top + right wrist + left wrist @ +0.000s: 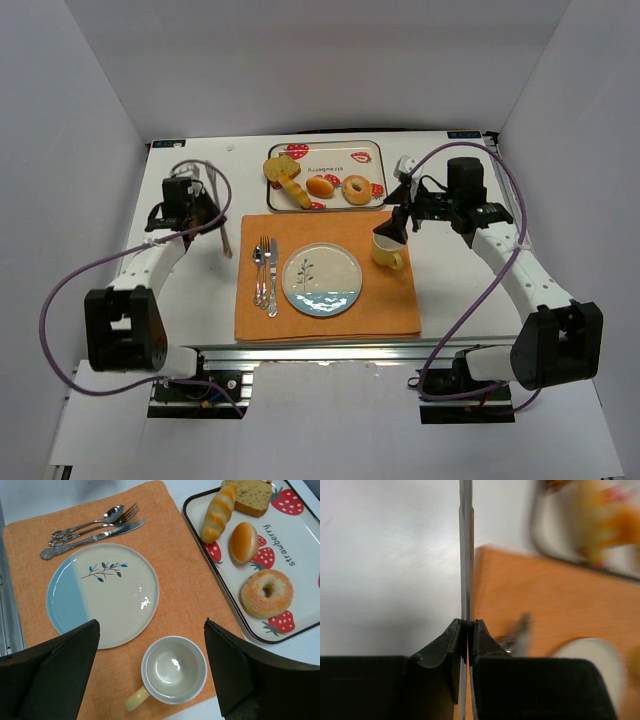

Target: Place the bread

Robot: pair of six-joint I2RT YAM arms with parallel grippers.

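Note:
The bread, a golden-tan bagel [357, 189] with a centre hole, lies at the right of the strawberry-print tray [372, 155]. It also shows in the right wrist view [266, 593]. My right gripper [392, 226] is open and empty. It hangs above the yellow cup [173, 670] on the orange placemat, apart from the bagel. My left gripper [207, 212] is over the bare table left of the placemat. In the left wrist view it [466, 622] is shut on a thin metal strip [465, 550] seen edge-on.
A round orange bun [320, 186], a long striped bread [293, 190] and a brown slice share the tray. A blue-and-white plate [322, 281] sits mid-placemat [390, 300]. A spoon, fork and knife [272, 280] lie to its left. White walls enclose the table.

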